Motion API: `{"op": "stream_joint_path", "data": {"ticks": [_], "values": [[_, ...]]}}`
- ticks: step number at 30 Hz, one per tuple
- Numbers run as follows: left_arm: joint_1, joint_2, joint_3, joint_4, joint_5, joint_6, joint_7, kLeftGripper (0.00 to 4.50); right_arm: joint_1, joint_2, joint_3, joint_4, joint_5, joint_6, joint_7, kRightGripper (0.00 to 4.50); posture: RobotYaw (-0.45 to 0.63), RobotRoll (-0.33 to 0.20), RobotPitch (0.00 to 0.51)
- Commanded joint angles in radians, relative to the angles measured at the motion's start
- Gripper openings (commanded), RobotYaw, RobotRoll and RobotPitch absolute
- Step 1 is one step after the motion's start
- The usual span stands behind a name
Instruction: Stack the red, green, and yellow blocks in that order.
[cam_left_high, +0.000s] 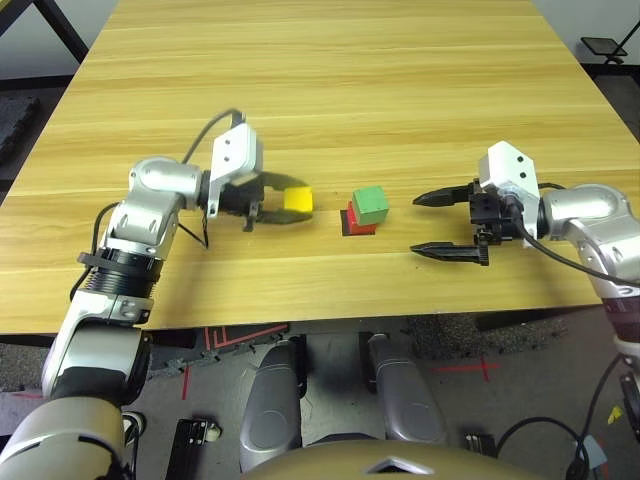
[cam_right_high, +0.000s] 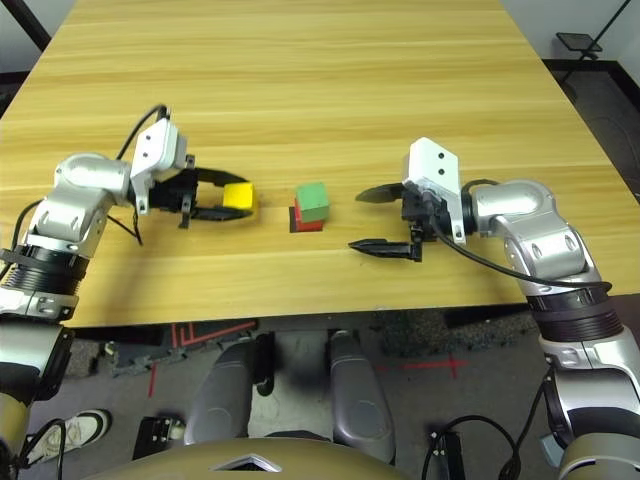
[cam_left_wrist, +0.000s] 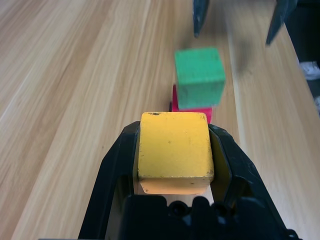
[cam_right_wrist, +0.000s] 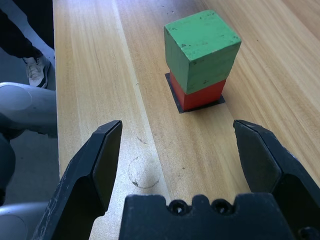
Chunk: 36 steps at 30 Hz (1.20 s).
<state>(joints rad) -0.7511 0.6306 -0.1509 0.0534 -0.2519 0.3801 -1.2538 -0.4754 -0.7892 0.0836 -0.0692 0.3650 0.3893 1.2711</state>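
By the look of it, two of the three blocks are stacked and one is left to go. The red block (cam_right_wrist: 201, 95) sits just right of the middle of the left eye view, on a flat black patch (cam_left_high: 352, 229), and the green block (cam_right_wrist: 200, 52) rests on top of it, slightly skewed but, I'd judge, steady enough.

The yellow block (cam_left_wrist: 175, 147) is the one missing. It's a little left of the middle in the left eye view, well short of the pair, clamped between the two fingers of the left gripper (cam_left_high: 290, 199). So the picking up is done; what remains, I'd say, is carrying it across, setting it squarely on the green and letting go. A clumsy touch there could nudge the green off its seat.

Over to the right of the frame, the right gripper (cam_left_high: 432, 224) has its jaws wide apart with nothing between them, pointing at the stack. All of this is over a wood-grained table (cam_left_high: 330, 90).
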Motion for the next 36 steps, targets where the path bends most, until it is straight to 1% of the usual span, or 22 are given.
{"op": "stream_joint_path", "data": {"ticks": [1,8,12,18,21,27,31,36], "values": [[-0.027,0.002,0.002,-0.071,-0.02,0.111,0.048,2.02,0.007,0.013,0.014,0.012,-0.011,-0.02,-0.005,4.5,0.3,0.037,0.16],[-0.104,-0.035,-0.008,-0.12,-0.024,0.257,0.152,2.02,0.007,0.028,0.016,0.023,-0.017,-0.032,-0.012,4.5,0.3,0.045,0.156],[-0.146,-0.073,-0.014,-0.183,-0.059,0.352,0.196,2.02,0.012,0.031,0.017,0.028,-0.02,-0.04,-0.016,4.5,0.3,0.05,0.155],[-0.149,-0.087,-0.039,-0.295,-0.085,0.414,0.227,2.02,0.016,0.029,0.013,0.028,-0.021,-0.041,-0.016,4.5,0.29,0.05,0.155],[-0.155,-0.104,-0.04,-0.343,-0.115,0.468,0.25,2.02,0.015,0.028,0.011,0.032,-0.024,-0.042,-0.017,4.5,0.29,0.053,0.153],[-0.141,-0.097,-0.075,-0.385,-0.112,0.475,0.276,2.02,0.025,0.022,0.003,0.02,-0.018,-0.037,-0.017,4.5,0.29,0.06,0.152],[-0.152,-0.118,-0.097,-0.36,-0.1,0.458,0.296,2.02,0.032,0.0,-0.018,0.011,-0.005,-0.033,-0.006,4.5,0.28,0.058,0.15],[-0.137,-0.133,-0.135,-0.301,-0.07,0.392,0.299,2.02,0.026,-0.032,-0.04,0.013,0.003,-0.03,0.0,4.5,0.27,0.051,0.149]]}}
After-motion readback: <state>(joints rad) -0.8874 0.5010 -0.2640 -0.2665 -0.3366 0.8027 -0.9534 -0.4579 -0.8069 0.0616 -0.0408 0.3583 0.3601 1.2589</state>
